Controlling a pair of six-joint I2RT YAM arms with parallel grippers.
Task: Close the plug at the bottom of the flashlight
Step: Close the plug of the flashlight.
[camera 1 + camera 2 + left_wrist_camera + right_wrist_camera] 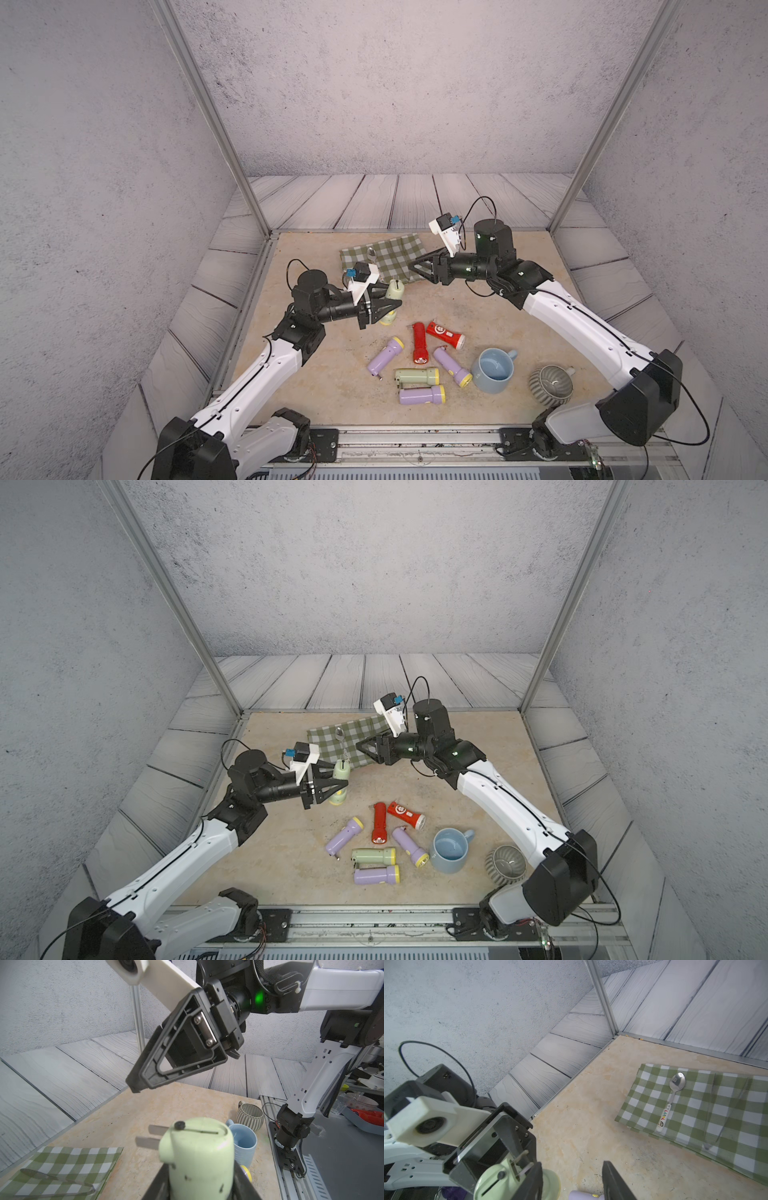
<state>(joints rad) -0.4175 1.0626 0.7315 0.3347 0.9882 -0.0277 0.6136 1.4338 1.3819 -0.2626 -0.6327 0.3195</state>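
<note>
A green flashlight (394, 290), 2 plug prongs (146, 1142) out, is clamped upright by the left gripper (395, 306) while the right gripper (411, 266) is held open at its 1 o'clock.

light: shining soft and even from overhead
shadows: showing faint
focus: green flashlight (199, 1157) blurring up close
edges: bowing in wrist views

The cell is enclosed by grey rough-plastered walls (395, 83), with a band of pale wood-plank panels (374, 199) run along their base. Aluminium posts (210, 112) are set at the back corners. A beige mottled stone-look counter (332, 399) is evenly lit, and a metal rail (415, 440) is fixed along its near edge.
</note>
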